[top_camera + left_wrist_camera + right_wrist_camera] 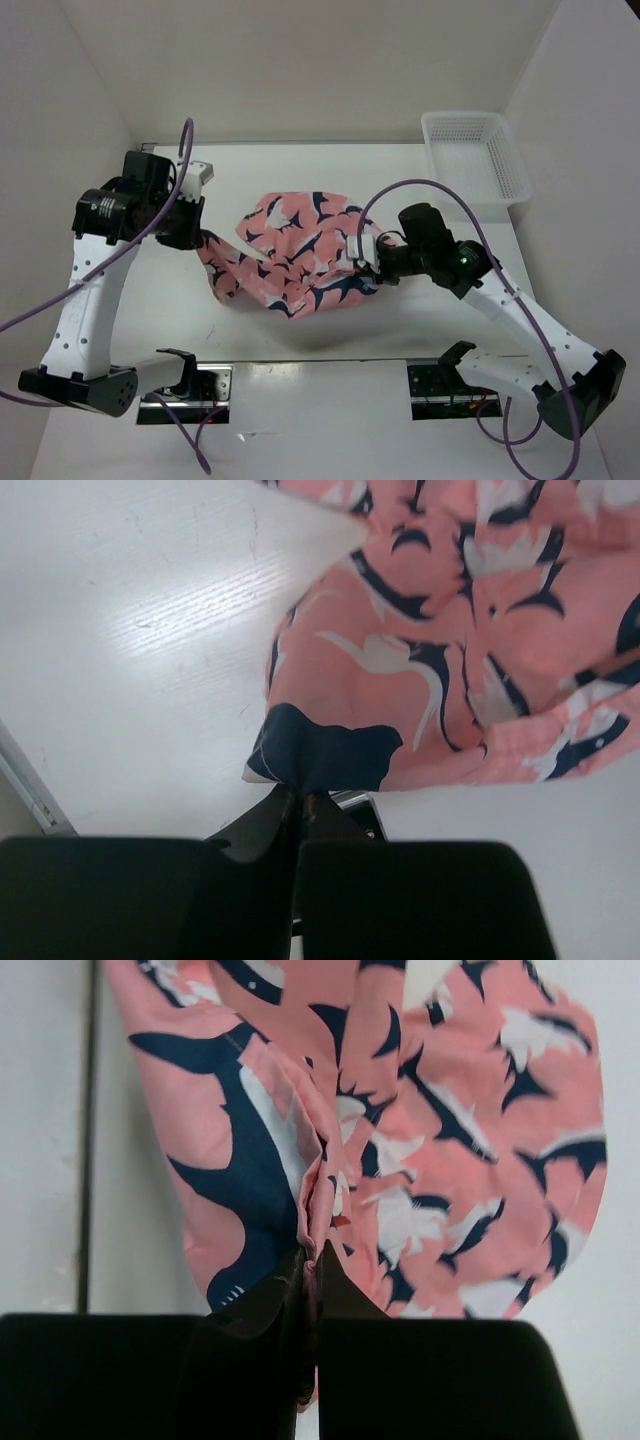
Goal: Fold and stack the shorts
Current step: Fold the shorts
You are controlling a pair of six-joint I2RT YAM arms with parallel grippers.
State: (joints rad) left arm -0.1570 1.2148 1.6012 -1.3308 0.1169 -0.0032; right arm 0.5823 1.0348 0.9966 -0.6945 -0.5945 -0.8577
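1. Shorts (290,255): pink with a navy-and-white print, creased and bunched. They are strung between the two grippers over the middle of the table (300,170), and a shadow falls on the surface along their near side. Whether the lowest fold touches the table cannot be determined.
2. Left gripper (300,798): jaws closed tight on a navy-printed corner at the left end of the shorts. In the wrist view the cloth fans out from the pinch, with white table surface on both sides of it.
3. Right gripper (310,1260): jaws closed, pinching a gathered fold at the right end of the shorts. The fabric spreads out from the pinch in pleats.
4. Arms: the left arm stands at the left of the table, its gripper just left of the cloth. The right arm reaches in from the near right.
5. Basket (475,155): white mesh, at the far right corner of the table, well apart from the shorts and from both grippers.
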